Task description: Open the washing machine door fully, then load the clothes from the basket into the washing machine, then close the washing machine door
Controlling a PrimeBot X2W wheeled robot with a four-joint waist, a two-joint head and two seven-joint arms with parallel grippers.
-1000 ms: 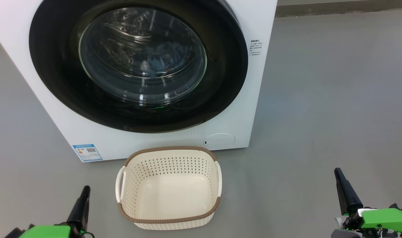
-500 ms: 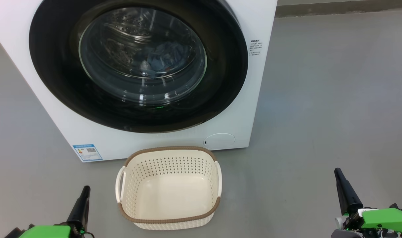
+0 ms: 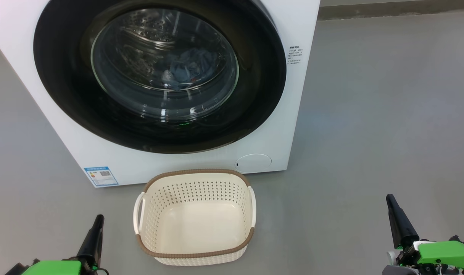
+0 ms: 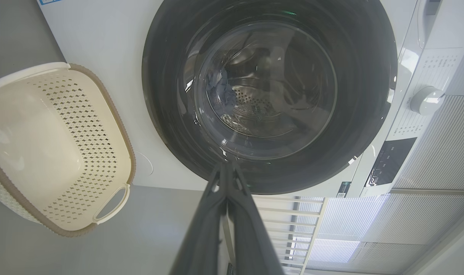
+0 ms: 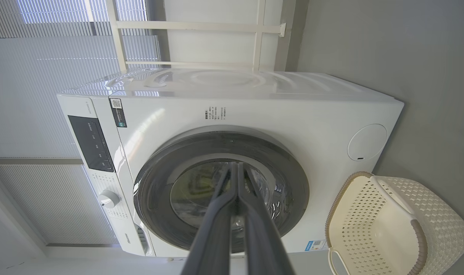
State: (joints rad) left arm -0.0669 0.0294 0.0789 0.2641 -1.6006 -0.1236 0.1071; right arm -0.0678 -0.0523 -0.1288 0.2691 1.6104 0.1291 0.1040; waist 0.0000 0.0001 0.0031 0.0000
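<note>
Currently: large round glossy black washing machine door [image 3: 140,99], rigid, slick, shut; hold probably best taken at its rim. Left pincer [image 3: 99,218] and right pincer [image 3: 390,198] pressed together, empty.

Left gripper [image 3: 98,220]: long dark finger, matte, tapering to rounded tip. Left housing [image 3: 52,268] behind it: bright green, boxy, flat-topped. Thin dark cable [image 3: 101,271] curls beside it.

Right gripper [image 3: 390,199]: same dark tapered finger, thicker at base. Right housing [image 3: 447,250]: bright green, angular, with black parts at edges. Small white plate [image 3: 422,243] at finger base. Pale grey rounded joint [image 3: 393,267] below.

Left wrist view: fingers [image 4: 203,236] charcoal grey, smooth, slim, broad at base, narrow at tips. Right wrist view: same build, same grey.
</note>
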